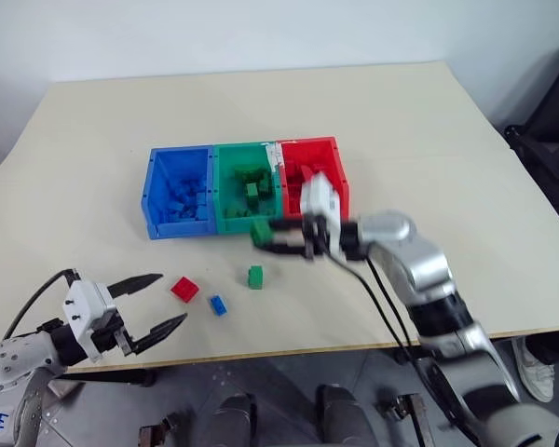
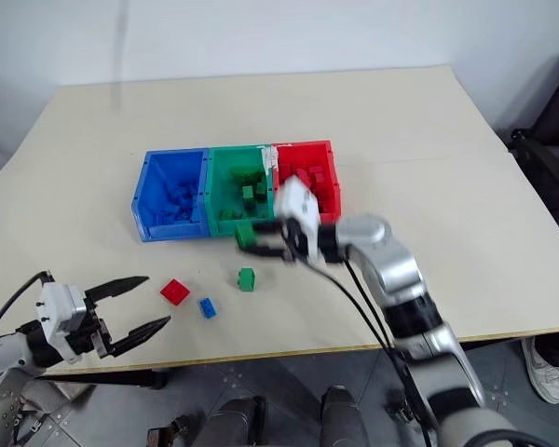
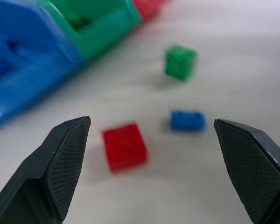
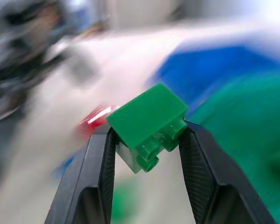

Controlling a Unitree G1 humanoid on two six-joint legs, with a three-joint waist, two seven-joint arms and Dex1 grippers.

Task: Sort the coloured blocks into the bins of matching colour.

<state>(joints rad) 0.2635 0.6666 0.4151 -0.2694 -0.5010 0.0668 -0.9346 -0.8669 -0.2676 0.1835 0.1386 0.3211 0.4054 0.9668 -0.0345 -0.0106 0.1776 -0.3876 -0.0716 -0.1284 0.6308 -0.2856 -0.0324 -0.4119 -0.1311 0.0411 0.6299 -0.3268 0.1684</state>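
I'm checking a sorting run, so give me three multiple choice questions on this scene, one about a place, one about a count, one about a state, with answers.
1. Which bin stands at the robot's left end of the row?
A. red
B. green
C. blue

2. How many loose blocks lie on the table in front of the bins?
A. three
B. one
C. five

3. What is the right gripper doing?
A. standing open
B. shut on a green block
C. shut on a blue block

Answers:
1. C, the blue bin is on the left, then the green bin, then the red bin.
2. A, a red block, a blue block and a second green block lie there.
3. B, its fingers clamp the green block.
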